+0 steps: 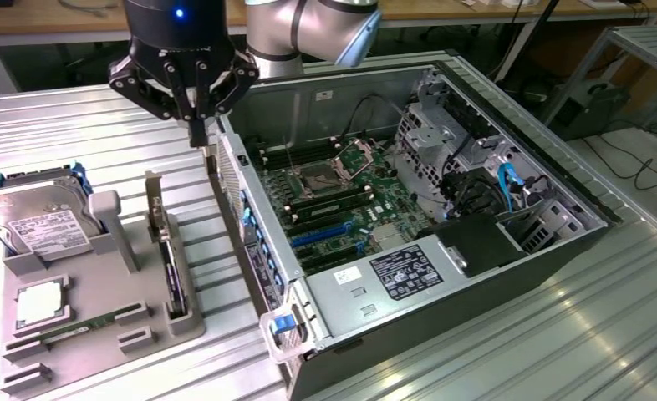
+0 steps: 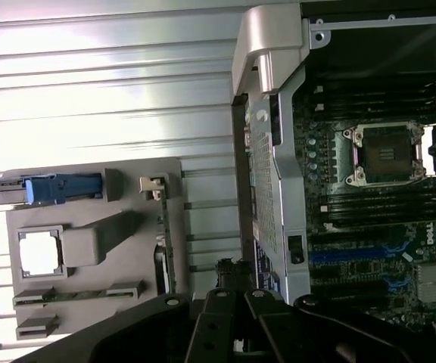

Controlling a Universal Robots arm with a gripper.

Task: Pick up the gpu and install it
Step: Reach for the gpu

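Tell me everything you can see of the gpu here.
The gpu is a thin, dark card standing on its long edge in a slot of the grey holder, to the exterior view's left of the open computer case. A silver metal bracket stands at one end. Only the holder touches it; the shut tool hangs above and apart, empty.

A white-labelled silver hard drive (image 1: 38,230), a square processor chip (image 1: 41,302) and a slim green memory stick (image 1: 84,326) sit in a gray holder (image 1: 111,288) on the ribbed metal surface (image 1: 84,125).
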